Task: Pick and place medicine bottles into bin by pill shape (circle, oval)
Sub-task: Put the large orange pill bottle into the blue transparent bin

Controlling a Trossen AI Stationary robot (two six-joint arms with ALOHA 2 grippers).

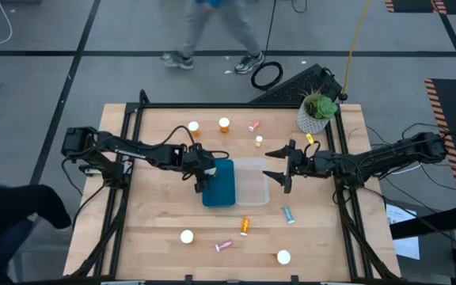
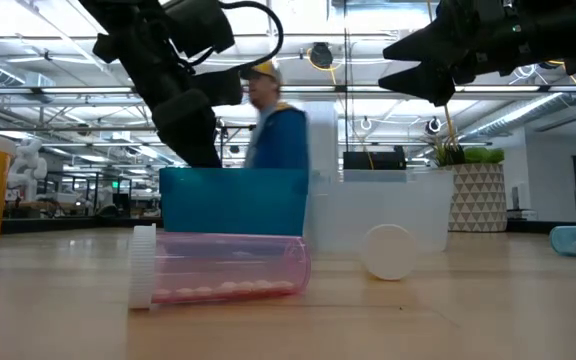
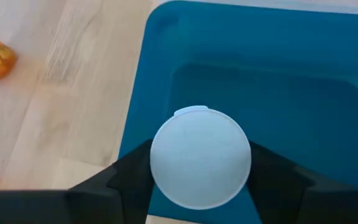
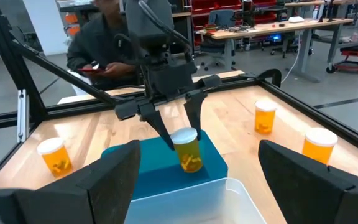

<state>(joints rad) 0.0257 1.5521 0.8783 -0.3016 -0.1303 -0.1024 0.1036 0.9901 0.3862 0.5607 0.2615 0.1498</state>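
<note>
Right wrist view shows an amber bottle [image 4: 188, 151] clamped in the left gripper [image 4: 178, 134] just above the teal bin [image 4: 166, 169]. This looks like the placing step; next, the fingers need to part. Right gripper [image 1: 282, 167] waits wide open, holding nothing, above the clear bin [image 1: 252, 184].

Nine medicine bottles [image 1: 245, 226] lie loose on the counter [image 1: 157, 214]: four beyond the teal bin [image 1: 220, 194], five on its near side. A tenth, an amber bottle [image 4: 188, 149], hangs over the teal bin. Of the loose ones, two are pink and one teal; the rest seem amber, though some show only a white cap. There are two bins, the teal bin and a clear bin [image 1: 252, 186] touching it. There is one potted plant [image 1: 317, 112] and one person [image 1: 212, 32] beyond the teal bin.
</note>
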